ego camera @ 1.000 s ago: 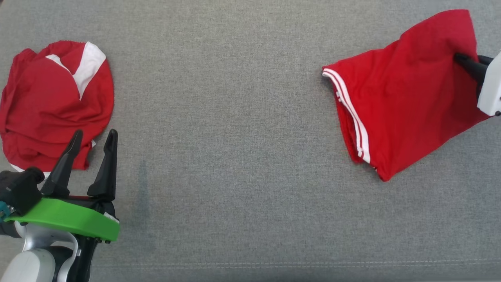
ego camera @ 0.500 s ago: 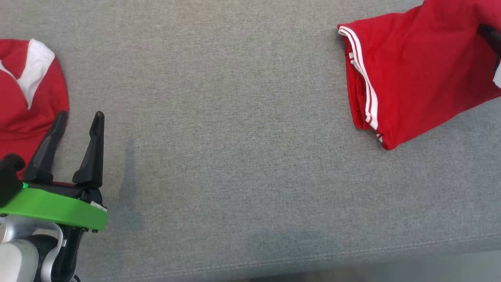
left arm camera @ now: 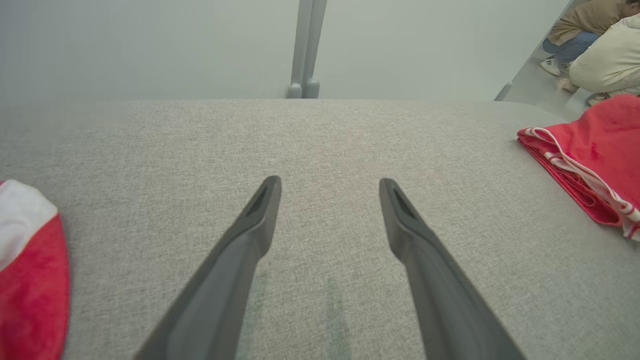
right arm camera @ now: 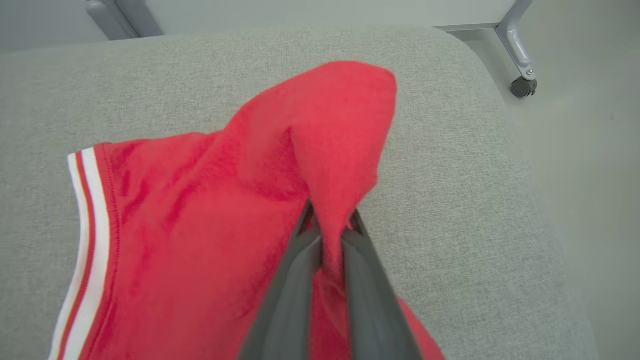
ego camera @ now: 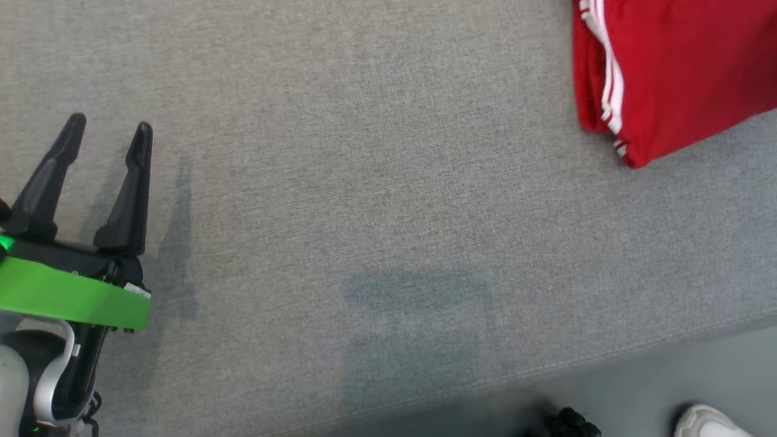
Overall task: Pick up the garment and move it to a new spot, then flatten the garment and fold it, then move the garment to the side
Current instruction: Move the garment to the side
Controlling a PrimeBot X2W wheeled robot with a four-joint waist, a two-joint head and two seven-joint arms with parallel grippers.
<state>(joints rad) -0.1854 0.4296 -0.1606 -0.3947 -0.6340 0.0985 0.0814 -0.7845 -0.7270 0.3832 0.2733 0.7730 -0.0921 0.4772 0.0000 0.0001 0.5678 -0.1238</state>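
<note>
We log a grey fabric-covered surface (ego camera: pixel 364 194) spanning the whole work area. The red garment (ego camera: pixel 680 67), folded and with white stripes along its left edge, lies at the far right of that surface, close to its right-hand end. A second red-and-white cloth (left arm camera: pixel 30 280) lies at the left, well apart from it.

Our left gripper (ego camera: pixel 110 123) hangs over bare surface at the near left, jaws released and spread wide. Our right gripper (right arm camera: pixel 331 220) has its jaws clenched on a raised pinch of the red garment. The cloth peaks up from the fingers (right arm camera: pixel 290 280), and the rest lies on the surface.

Past the far right corner, two people (left arm camera: pixel 595 55) crouch on the floor. A caster (right arm camera: pixel 523 87) stands beyond the right end. A pale shoe (ego camera: pixel 707 422) shows by the near edge.
</note>
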